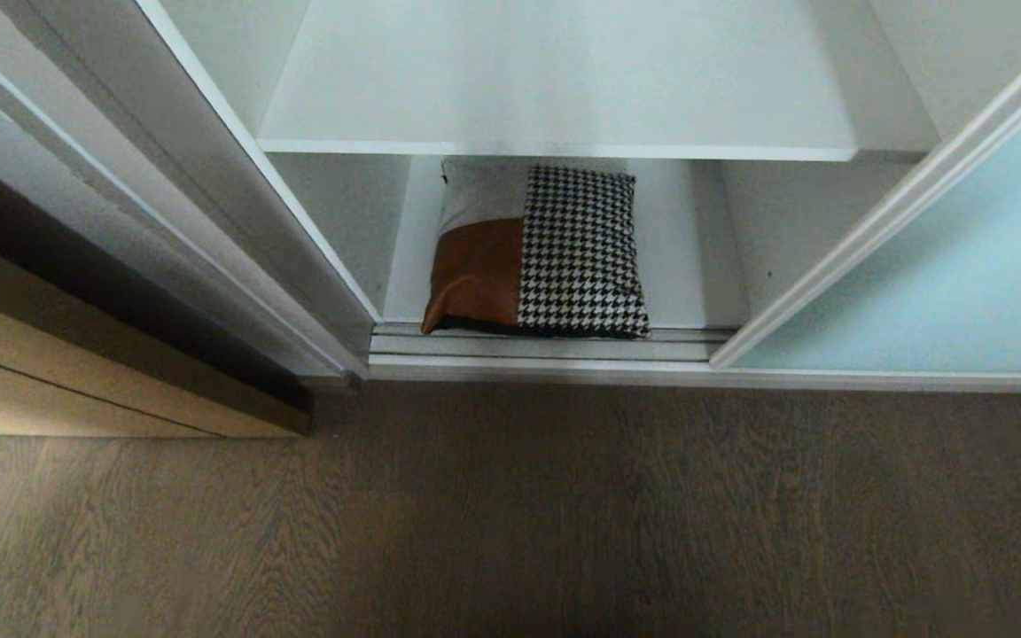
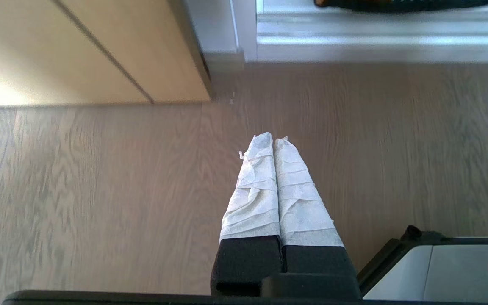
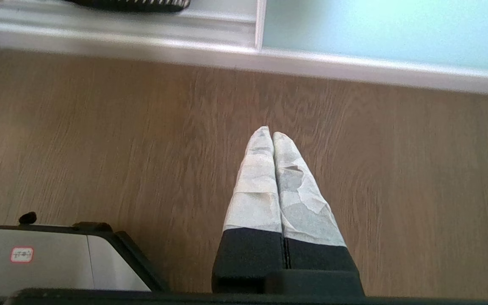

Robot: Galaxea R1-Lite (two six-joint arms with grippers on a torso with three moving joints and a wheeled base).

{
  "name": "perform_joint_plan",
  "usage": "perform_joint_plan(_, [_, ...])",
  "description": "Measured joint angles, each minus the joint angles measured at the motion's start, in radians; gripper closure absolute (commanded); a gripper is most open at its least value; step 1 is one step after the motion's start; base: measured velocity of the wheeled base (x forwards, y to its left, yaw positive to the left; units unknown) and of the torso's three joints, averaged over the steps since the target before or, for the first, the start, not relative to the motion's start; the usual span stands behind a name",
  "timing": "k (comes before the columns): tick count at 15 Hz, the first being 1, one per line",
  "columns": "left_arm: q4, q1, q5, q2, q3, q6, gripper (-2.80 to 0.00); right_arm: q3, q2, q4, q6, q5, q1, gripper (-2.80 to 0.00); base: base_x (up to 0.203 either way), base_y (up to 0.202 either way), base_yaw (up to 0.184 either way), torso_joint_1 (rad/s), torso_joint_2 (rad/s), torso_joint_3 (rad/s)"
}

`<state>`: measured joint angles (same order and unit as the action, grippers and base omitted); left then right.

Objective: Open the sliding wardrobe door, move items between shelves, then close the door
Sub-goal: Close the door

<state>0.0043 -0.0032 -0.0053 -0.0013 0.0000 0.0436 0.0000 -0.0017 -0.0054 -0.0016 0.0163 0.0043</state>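
Probably light and squashy, the cushion (image 1: 535,252) lies flat on the bottom shelf (image 1: 697,292) behind the open door (image 1: 945,266), best pinched at its front edge; both claws (image 2: 273,142) (image 3: 268,133) hang pressed together, empty

Floor (image 1: 510,523): we record grey-brown wood-grain boards across the whole foreground.
Light wood panel (image 1: 50,372): we list it at the left, meeting the floor, with one thin dark seam.
Bottom track (image 1: 546,347): we note silver-white rails along the wardrobe's foot.
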Motion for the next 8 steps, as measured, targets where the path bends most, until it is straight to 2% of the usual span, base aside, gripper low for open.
perform_joint_plan(1, [0.000,0.000,0.000,0.000,0.000,-0.001,0.00,0.000,0.000,0.000,0.000,0.000,0.000,0.00,-0.098,0.000,-0.001,-0.012,0.00,0.002])
perform_joint_plan(8, [0.000,0.000,-0.001,0.000,0.000,-0.001,0.00,0.000,0.000,0.000,0.000,0.000,0.000,0.00,0.000,0.000,0.000,0.000,0.00,0.000])
